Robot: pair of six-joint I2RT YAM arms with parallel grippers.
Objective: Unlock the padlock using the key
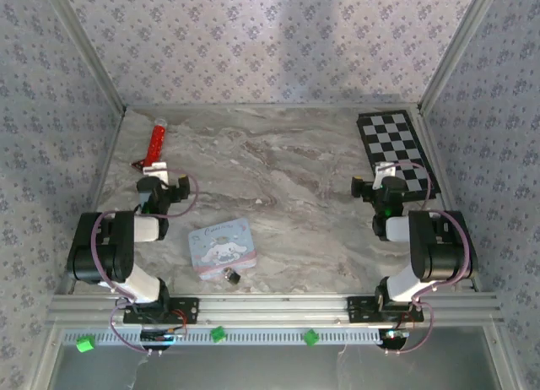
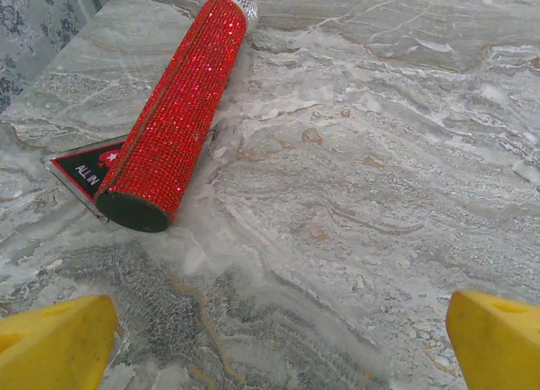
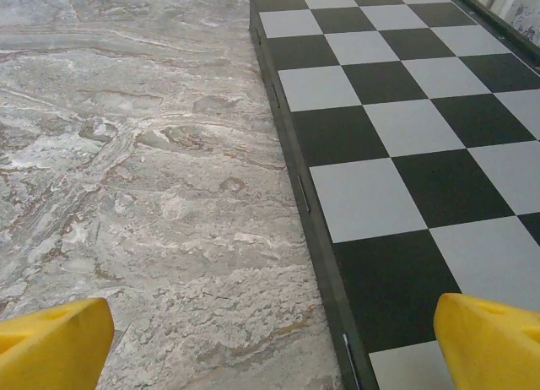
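Note:
The tiny black padlock (image 1: 232, 276) lies on the marble table just off the middle of the front edge of the pastel cartoon tin (image 1: 223, 248); at this size I cannot make out a key. My left gripper (image 1: 159, 172) (image 2: 283, 339) hovers far behind the padlock at the left, open, its yellow fingertips (image 2: 55, 343) wide apart over bare marble. My right gripper (image 1: 386, 172) (image 3: 274, 343) is open too, at the right, over the near left edge of the checkerboard, with nothing between its fingers.
A red glittery tube (image 1: 155, 143) (image 2: 177, 111) lies on a black card (image 2: 84, 172) just ahead of the left gripper. A black-and-white checkerboard (image 1: 395, 145) (image 3: 396, 137) covers the back right. Patterned walls enclose the table on three sides.

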